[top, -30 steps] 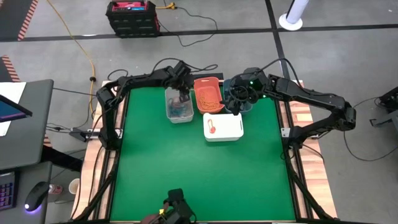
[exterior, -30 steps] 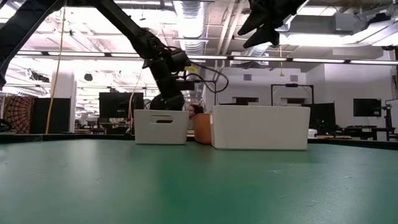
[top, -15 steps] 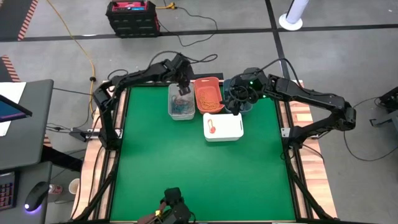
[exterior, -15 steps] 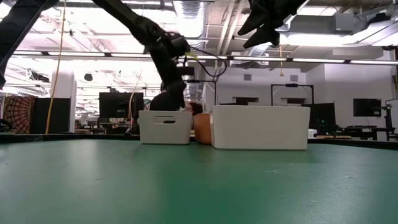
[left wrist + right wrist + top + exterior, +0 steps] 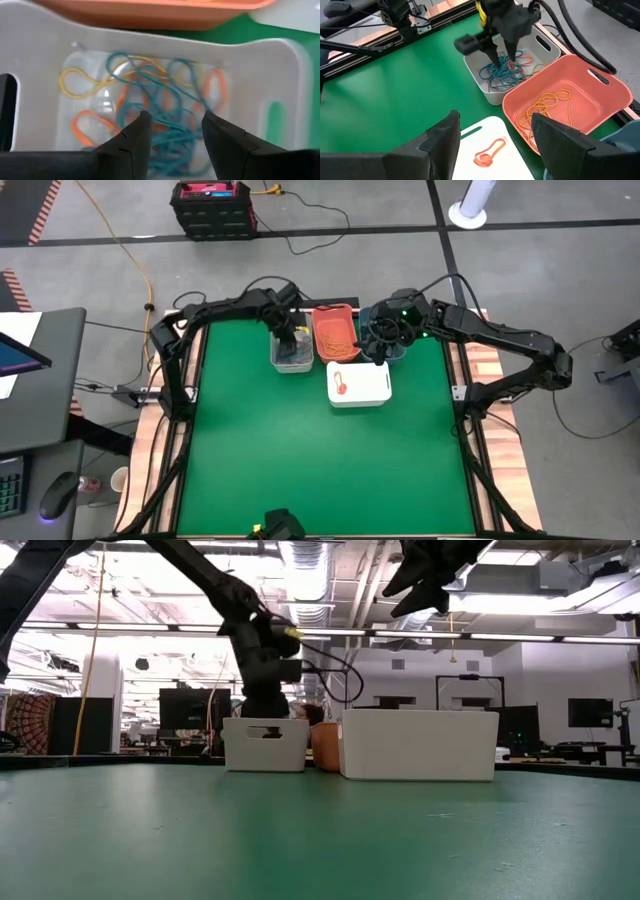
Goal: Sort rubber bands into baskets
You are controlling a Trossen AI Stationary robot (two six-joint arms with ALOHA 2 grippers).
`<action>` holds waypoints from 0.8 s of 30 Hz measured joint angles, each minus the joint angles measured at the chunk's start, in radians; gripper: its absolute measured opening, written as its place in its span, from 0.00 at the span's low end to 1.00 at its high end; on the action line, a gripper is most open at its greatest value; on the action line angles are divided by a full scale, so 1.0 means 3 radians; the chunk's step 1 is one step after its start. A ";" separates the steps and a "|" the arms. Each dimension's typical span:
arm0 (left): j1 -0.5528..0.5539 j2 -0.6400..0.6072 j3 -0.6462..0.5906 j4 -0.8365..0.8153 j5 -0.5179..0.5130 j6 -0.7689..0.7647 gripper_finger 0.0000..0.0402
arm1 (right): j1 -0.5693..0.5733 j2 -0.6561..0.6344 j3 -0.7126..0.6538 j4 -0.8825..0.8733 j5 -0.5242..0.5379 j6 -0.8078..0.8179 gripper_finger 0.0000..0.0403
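Left gripper point(image 5: 172, 131) points straight down into the light grey basket point(image 5: 292, 352), fingers spread over a tangle of teal rubber bands point(image 5: 157, 112), gripping nothing. Coral basket point(image 5: 335, 332) sits just beside it. Right gripper point(image 5: 492, 142) hangs open and empty above the white basket point(image 5: 359, 383).

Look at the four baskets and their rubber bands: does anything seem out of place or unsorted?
Yes. The grey basket holds a mixed tangle of teal, yellow and orange bands, while the coral basket holds only yellow-orange ones. The left gripper reaches into the tangle, fingers open.
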 joint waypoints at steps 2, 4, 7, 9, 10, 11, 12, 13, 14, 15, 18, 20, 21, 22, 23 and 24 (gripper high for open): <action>-0.0003 0.0001 -0.0118 0.0171 -0.0164 -0.0020 0.40 | 0.0012 0.0000 0.0000 -0.0001 0.0000 0.0010 0.67; -0.0012 0.0001 -0.0200 0.0377 -0.0312 -0.0017 0.40 | 0.0023 0.0000 0.0000 0.0000 0.0000 0.0027 0.67; -0.0018 0.0001 -0.0275 0.0649 -0.0328 0.0017 0.40 | 0.0027 0.0000 0.0000 0.0000 -0.0003 0.0052 0.67; -0.0018 0.0001 -0.0296 0.0780 -0.0335 0.0049 0.40 | 0.0025 0.0000 0.0000 0.0000 -0.0005 0.0055 0.67; -0.0019 0.0001 -0.0296 0.0848 -0.0350 0.0078 0.40 | 0.0024 0.0000 0.0000 0.0000 -0.0005 0.0056 0.67; -0.0019 0.0001 -0.0296 0.0888 -0.0353 0.0110 0.40 | 0.0024 0.0000 0.0000 0.0000 -0.0005 0.0058 0.67; -0.0019 0.0001 -0.0296 0.0919 -0.0357 0.0132 0.40 | 0.0024 0.0000 0.0000 0.0000 -0.0004 0.0068 0.67; -0.0019 0.0001 -0.0296 0.0950 -0.0362 0.0148 0.40 | 0.0024 0.0000 0.0000 0.0000 -0.0004 0.0075 0.67; -0.0018 0.0001 -0.0296 0.0981 -0.0378 0.0157 0.40 | 0.0024 0.0000 0.0000 0.0001 -0.0004 0.0086 0.67; -0.0016 0.0001 -0.0296 0.1003 -0.0394 0.0158 0.40 | 0.0024 0.0000 0.0000 0.0000 -0.0004 0.0090 0.67; -0.0008 0.0025 -0.0294 0.1015 -0.0386 0.0171 0.40 | 0.0025 0.0000 0.0000 0.0001 -0.0004 0.0092 0.67; -0.0005 0.0054 -0.0293 0.0934 -0.0325 0.0165 0.40 | 0.0024 0.0000 0.0000 0.0001 -0.0003 0.0116 0.67; -0.0006 0.0063 -0.0296 0.0834 -0.0326 0.0182 0.40 | 0.0025 0.0000 0.0000 0.0001 -0.0003 0.0118 0.67; -0.0021 0.0093 -0.0296 0.0777 -0.0336 0.0233 0.40 | 0.0033 0.0000 0.0000 0.0001 -0.0002 0.0122 0.67; -0.0037 0.0119 -0.0293 0.0772 -0.0401 0.0305 0.40 | 0.0043 0.0000 0.0000 0.0001 0.0004 0.0127 0.67; -0.0047 0.0143 -0.0292 0.0740 -0.0475 0.0368 0.40 | 0.0045 0.0000 0.0000 0.0003 0.0004 0.0127 0.67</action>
